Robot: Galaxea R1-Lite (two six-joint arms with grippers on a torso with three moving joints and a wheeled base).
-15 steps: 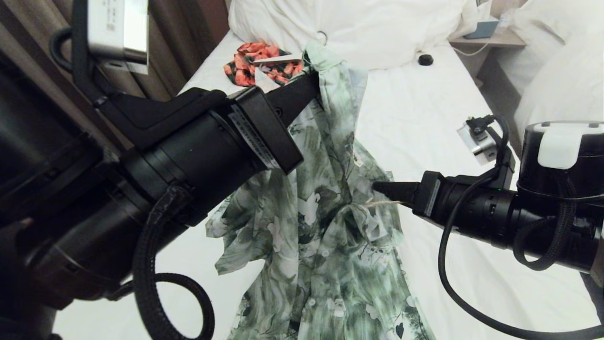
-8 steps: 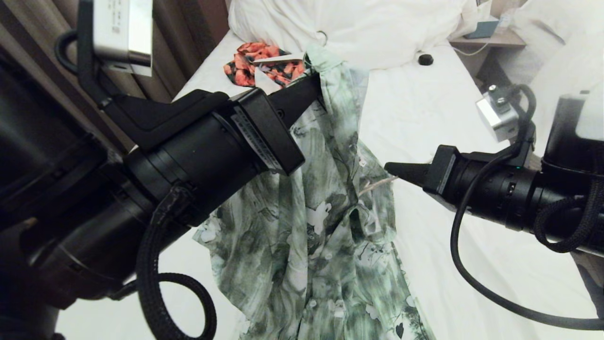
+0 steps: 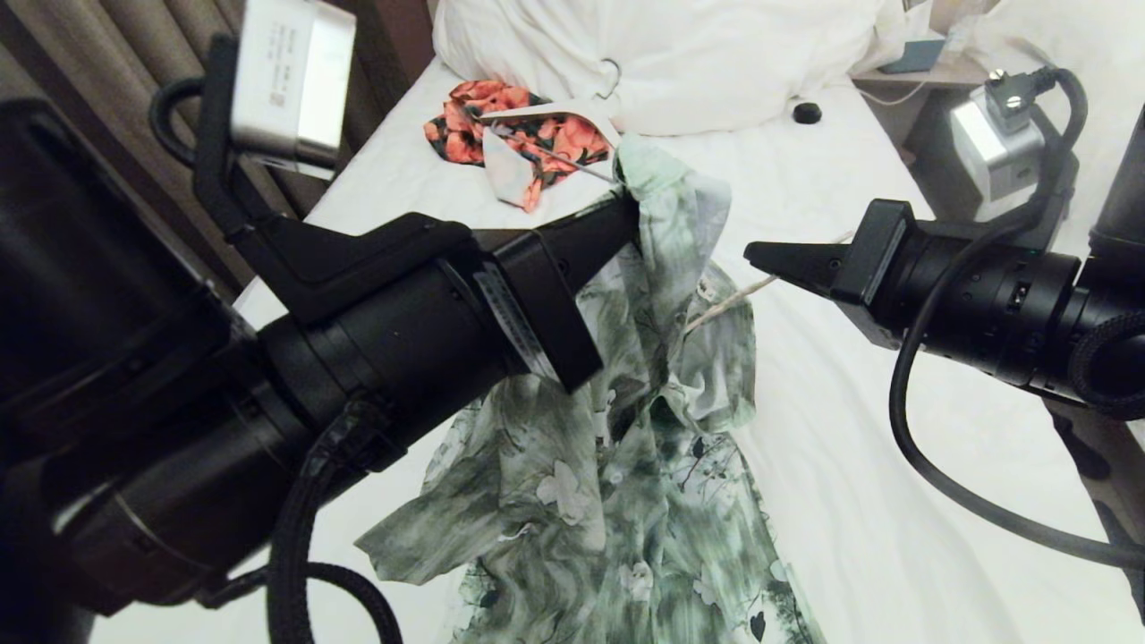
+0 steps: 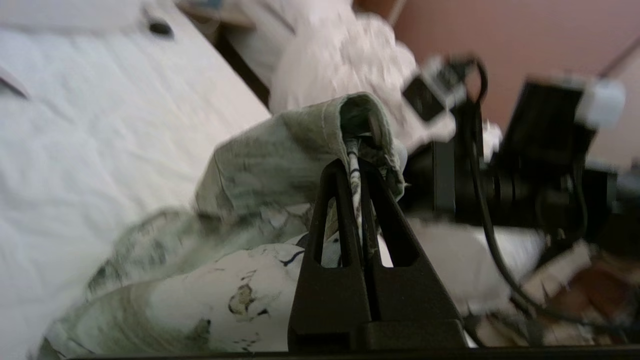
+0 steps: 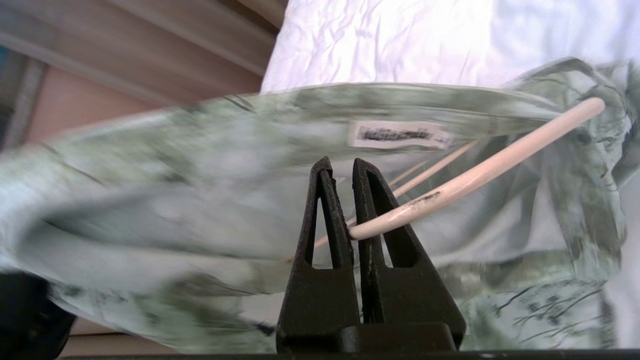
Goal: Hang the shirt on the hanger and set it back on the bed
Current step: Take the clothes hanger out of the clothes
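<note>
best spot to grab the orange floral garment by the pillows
Take the orange floral garment at its bunched left end, coming straight down from above. That end lies bare on the bed; the white hanger and the shirt crowd its right end.

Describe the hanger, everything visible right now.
The hanger is a thin cream-coloured wire, smooth, with a dark scuff near the grip. The right gripper is shut on it partway along. From there the wire runs slantwise into the shirt, under the collar label; a second thinner stretch shows behind it. In the head view a short pale length shows between gripper and cloth, and another bit beyond the fingers. Hook and neck are hidden.
</note>
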